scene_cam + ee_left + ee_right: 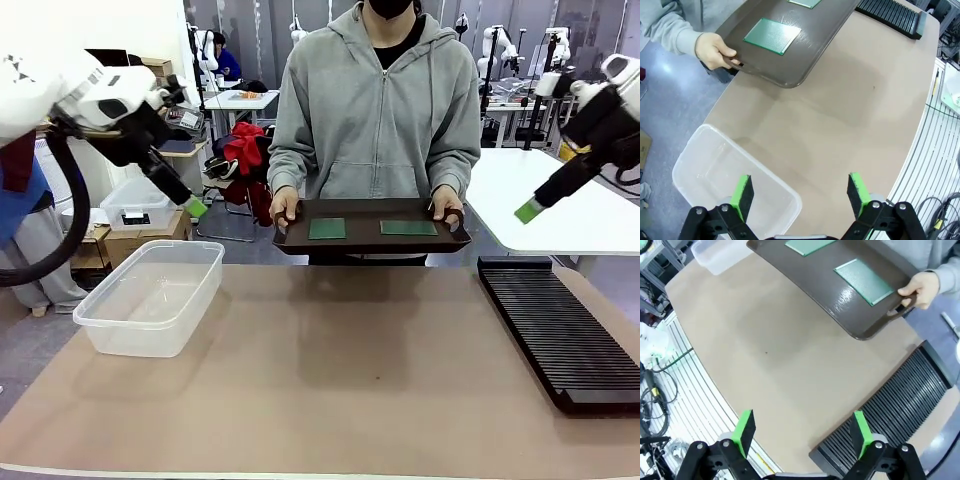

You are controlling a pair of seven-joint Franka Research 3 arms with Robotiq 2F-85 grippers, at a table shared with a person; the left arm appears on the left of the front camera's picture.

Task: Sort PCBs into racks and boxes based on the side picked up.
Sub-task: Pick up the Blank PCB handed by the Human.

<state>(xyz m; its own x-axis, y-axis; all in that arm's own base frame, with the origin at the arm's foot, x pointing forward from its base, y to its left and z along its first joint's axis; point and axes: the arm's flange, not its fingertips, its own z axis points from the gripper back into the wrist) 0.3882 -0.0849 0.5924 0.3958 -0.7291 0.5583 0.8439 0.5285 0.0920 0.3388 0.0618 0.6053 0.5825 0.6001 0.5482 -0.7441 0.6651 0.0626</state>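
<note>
Overhead, two open grippers; across the bench (350, 370), a tray (362, 230) with two circuit boards

At the far left, the robot's left gripper (193, 207) hangs high in the air on its white arm, pointing down and toward the middle. Its wrist camera shows the two green-padded fingers (742, 194) standing wide apart, with a corner of the tub below them.

Below that gripper, a large clear plastic tub (130, 338) sits on the left part of the brown bench, near its left edge.

In the middle, a person in a grey hooded top stands at the far side of the bench. The person holds a dark brown tray level at the bench's far edge, one hand (285, 210) gripping the handle at one end and the other hand (447, 206) at the other end. Two thin green circuit boards lie flat on the tray, side by side but not touching. The squarer board (327, 229) is on the left and the longer board (408, 228) is on the right.

On the right part of the bench lies a long black rack (555, 325) with many narrow slots across it. It runs from the far edge toward the near edge.

At the far right, the right gripper (528, 211) is raised high over the rack's side of the bench. Its wrist camera shows its green-padded fingers (744, 430) spread wide apart, with the bench, the rack and the tray below them.
</note>
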